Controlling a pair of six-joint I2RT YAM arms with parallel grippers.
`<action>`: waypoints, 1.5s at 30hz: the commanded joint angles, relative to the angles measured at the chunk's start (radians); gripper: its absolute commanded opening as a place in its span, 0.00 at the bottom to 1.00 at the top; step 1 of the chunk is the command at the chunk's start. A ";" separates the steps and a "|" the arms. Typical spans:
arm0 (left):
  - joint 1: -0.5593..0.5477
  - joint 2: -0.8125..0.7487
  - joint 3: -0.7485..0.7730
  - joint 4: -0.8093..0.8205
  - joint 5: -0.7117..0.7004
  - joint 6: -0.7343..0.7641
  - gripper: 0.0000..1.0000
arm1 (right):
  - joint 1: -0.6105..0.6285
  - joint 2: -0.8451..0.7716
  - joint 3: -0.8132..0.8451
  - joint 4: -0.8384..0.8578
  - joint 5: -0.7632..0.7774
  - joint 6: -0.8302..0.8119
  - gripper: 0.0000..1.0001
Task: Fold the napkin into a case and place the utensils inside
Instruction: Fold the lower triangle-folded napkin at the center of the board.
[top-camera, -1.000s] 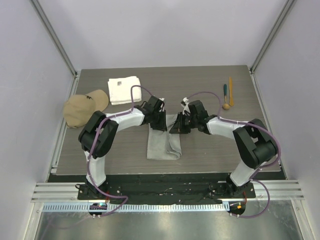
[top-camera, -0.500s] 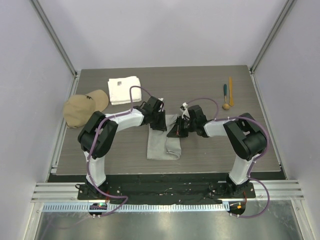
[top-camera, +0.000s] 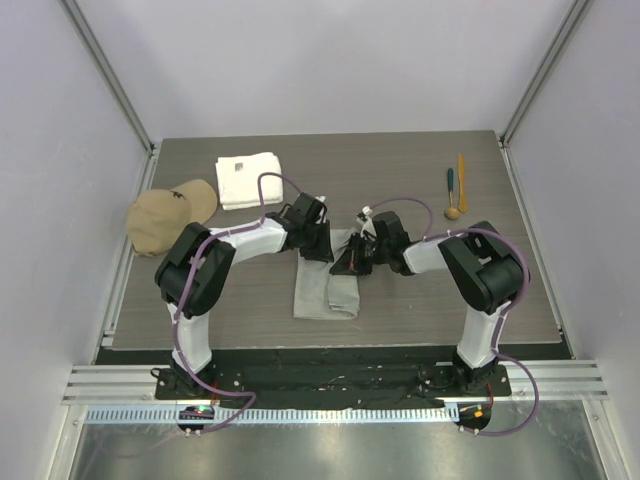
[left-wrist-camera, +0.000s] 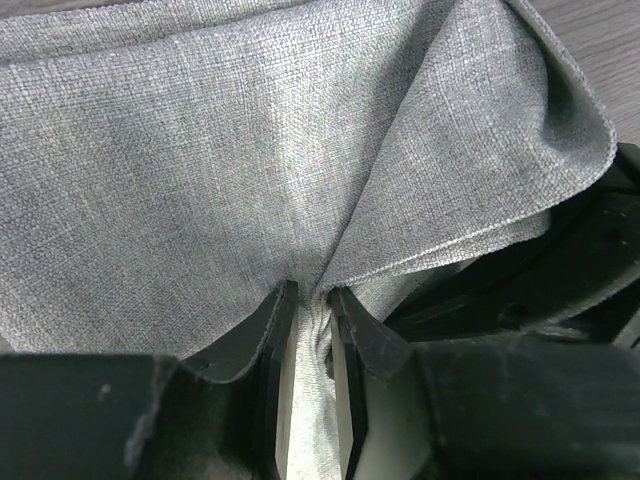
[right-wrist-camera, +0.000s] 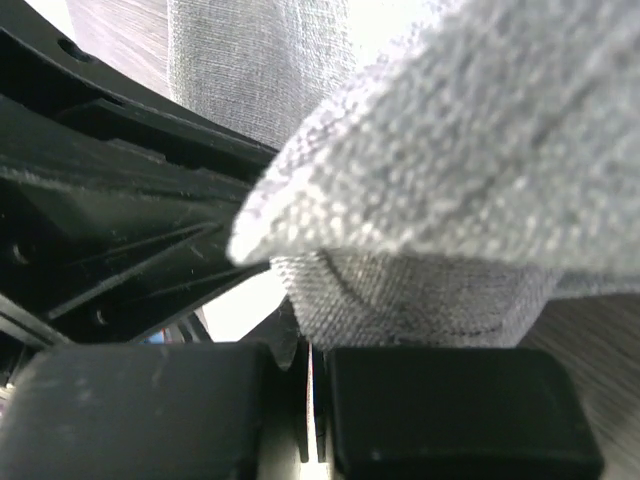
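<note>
The grey napkin (top-camera: 325, 290) lies as a narrow folded strip at the table's middle, its far end bunched between both grippers. My left gripper (top-camera: 322, 248) is shut on a pinched ridge of the napkin (left-wrist-camera: 250, 160), which shows between its fingers (left-wrist-camera: 255, 340). My right gripper (top-camera: 348, 262) is shut at the napkin's right edge, and the napkin (right-wrist-camera: 420, 290) meets its closed tips, with a lifted flap above. The utensils lie far right: a teal-handled piece (top-camera: 450, 182), an orange stick (top-camera: 461, 178) and a round wooden bowl (top-camera: 453, 212).
A white square towel (top-camera: 248, 180) lies at the back left, with a tan cap (top-camera: 168, 215) beside it at the left edge. The two grippers nearly touch each other over the napkin's far end.
My right gripper has closed and slid a little left onto the napkin's edge, its arm folding in. The left gripper has kept its hold and place.
</note>
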 joint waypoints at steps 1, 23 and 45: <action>-0.007 -0.015 -0.021 -0.066 -0.011 -0.002 0.27 | 0.008 0.053 0.016 0.045 0.003 -0.003 0.01; -0.120 -0.348 -0.303 0.286 0.258 -0.048 0.03 | 0.008 0.037 0.036 -0.035 0.090 0.075 0.09; -0.144 -0.296 -0.441 0.262 0.170 0.081 0.01 | 0.015 -0.006 0.108 -0.208 0.125 0.017 0.28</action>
